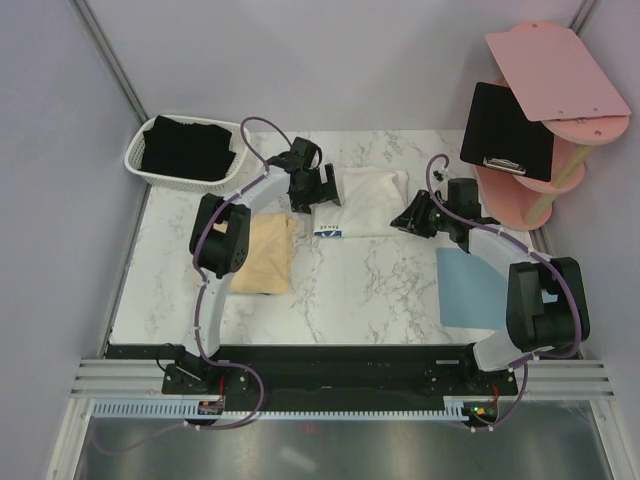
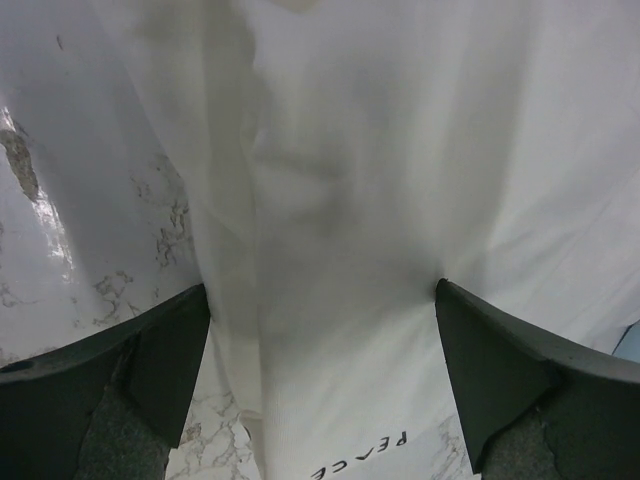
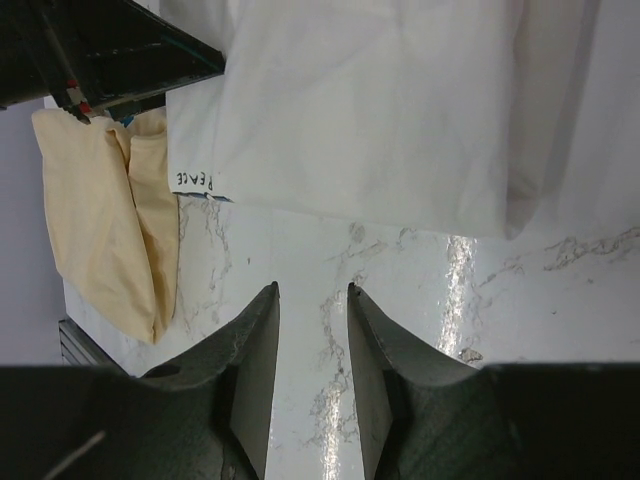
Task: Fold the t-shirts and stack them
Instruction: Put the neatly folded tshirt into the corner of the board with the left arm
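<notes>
The white t-shirt (image 1: 372,200) lies folded at the back middle of the table, with its blue print edge (image 1: 328,231) showing at the front left. My left gripper (image 1: 318,187) is open wide over its left edge; in the left wrist view (image 2: 320,288) the white cloth (image 2: 400,150) and the word "PEACE" (image 2: 365,452) lie below the jaws. My right gripper (image 1: 405,220) is narrowly open and empty over bare marble (image 3: 311,287), just off the white tee (image 3: 380,110). The pale yellow tee (image 1: 262,255) lies folded at the left (image 3: 100,220). The black tee (image 1: 185,148) sits in a basket.
A white basket (image 1: 137,158) stands at the back left. A light-blue mat (image 1: 470,285) lies at the right front. A black clipboard (image 1: 505,130) rests on a pink shelf (image 1: 560,70) at the back right. The left arm (image 3: 100,50) shows in the right wrist view.
</notes>
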`<state>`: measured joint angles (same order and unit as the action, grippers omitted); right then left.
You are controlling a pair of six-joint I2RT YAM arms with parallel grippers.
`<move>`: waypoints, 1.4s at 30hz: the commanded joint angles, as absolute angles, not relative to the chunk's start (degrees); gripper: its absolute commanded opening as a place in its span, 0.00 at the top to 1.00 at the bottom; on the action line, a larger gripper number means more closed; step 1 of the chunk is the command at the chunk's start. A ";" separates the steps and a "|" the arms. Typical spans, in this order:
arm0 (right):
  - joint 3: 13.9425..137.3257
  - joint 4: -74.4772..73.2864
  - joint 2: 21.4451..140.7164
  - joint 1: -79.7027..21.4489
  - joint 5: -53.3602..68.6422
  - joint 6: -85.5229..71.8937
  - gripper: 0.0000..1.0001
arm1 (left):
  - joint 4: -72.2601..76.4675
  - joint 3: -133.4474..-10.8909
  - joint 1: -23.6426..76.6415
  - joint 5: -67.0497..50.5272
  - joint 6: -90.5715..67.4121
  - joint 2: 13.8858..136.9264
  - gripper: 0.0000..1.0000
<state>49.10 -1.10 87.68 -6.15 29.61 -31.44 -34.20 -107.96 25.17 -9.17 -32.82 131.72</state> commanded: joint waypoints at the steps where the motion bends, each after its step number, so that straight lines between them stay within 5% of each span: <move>1: 48.69 0.09 85.43 -5.10 31.55 -30.32 0.59 | -34.63 -108.37 25.40 -7.30 -34.63 132.98 0.00; 8: 48.34 0.18 86.04 -4.48 32.17 -30.50 0.59 | -35.42 -112.14 26.63 -10.72 -34.02 137.10 0.02; 12: 48.25 0.18 86.04 -4.13 32.26 -30.50 0.59 | -37.17 -117.84 30.22 -13.18 -33.40 142.37 0.14; 13: 48.25 0.18 86.04 -3.96 32.43 -30.59 0.59 | -38.05 -118.56 30.76 -13.88 -33.40 143.17 0.22; 16: 48.34 0.18 85.61 -3.52 32.96 -30.50 0.59 | -38.84 -118.57 31.38 -13.63 -34.27 143.70 0.98; 28: 46.50 0.18 77.71 -2.20 34.19 -30.33 0.56 | -47.34 -116.26 28.65 -10.02 -28.83 125.61 0.98; 29: 46.41 0.09 76.83 -2.28 34.10 -30.15 0.53 | -48.76 -117.24 28.57 -9.41 -28.22 124.90 0.98; 31: 45.97 0.09 74.63 -2.29 33.58 -29.80 0.25 | -51.40 -119.52 28.30 -9.23 -27.16 123.50 0.98; 34: 44.83 0.09 72.43 -2.29 31.30 -29.71 0.02 | -56.33 -121.20 27.25 -9.67 -26.37 122.44 0.98; 42: 42.02 0.70 74.09 -2.29 31.47 -29.71 0.02 | -61.07 -114.53 23.12 -8.53 -25.76 111.37 0.98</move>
<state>43.88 -0.82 73.25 -2.44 32.12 -30.35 -56.25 -116.33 25.76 -9.13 -28.60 119.11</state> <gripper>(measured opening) 0.981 0.078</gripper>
